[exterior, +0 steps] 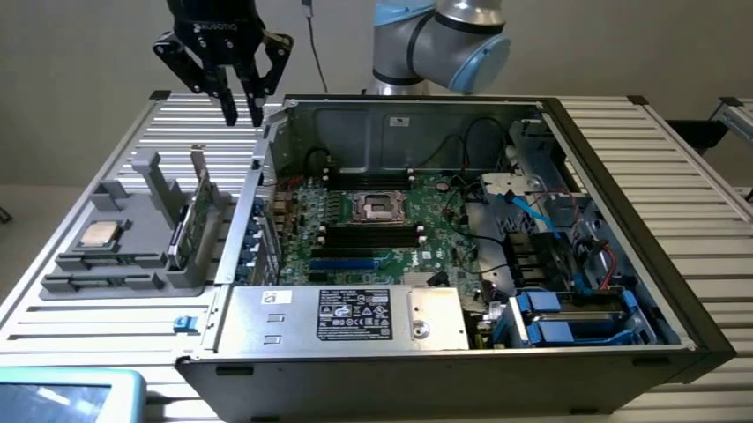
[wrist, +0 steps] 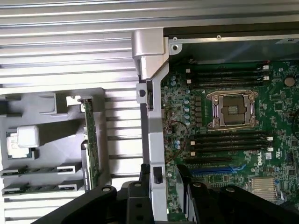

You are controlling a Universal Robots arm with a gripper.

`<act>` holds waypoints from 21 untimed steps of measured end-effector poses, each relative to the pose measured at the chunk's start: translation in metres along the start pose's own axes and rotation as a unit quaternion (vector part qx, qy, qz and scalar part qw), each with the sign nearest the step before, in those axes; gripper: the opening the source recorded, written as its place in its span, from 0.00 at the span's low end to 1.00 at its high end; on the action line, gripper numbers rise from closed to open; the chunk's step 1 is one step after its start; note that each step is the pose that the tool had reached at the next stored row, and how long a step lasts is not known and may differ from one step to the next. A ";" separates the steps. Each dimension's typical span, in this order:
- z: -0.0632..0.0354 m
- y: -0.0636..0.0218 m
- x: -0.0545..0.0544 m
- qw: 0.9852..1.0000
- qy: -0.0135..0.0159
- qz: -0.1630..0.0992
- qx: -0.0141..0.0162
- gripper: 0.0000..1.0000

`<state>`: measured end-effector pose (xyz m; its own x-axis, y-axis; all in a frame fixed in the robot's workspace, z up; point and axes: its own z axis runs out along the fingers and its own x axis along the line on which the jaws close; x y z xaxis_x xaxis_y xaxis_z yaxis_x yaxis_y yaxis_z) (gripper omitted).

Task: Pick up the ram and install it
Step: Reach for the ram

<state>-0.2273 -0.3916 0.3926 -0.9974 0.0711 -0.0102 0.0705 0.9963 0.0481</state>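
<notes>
Green ram sits in its holder, well apart from claw.

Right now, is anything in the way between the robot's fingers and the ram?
Nothing covers it. The ram lies edge-up in the gray holder, bare from above. The open fingers hover off above the computer case's corner; the tall green card stands beside the ram, not over it.
</notes>
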 end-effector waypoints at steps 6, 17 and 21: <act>-0.0003 -0.0011 0.027 1.000 0.002 0.000 0.000 0.35; -0.0010 -0.0046 0.077 1.000 0.008 0.000 0.001 0.35; -0.0013 -0.0059 0.095 1.000 0.010 0.001 0.001 0.35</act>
<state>-0.3229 -0.3908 0.3926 -0.9974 0.0711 0.0105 0.0716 0.9963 0.0466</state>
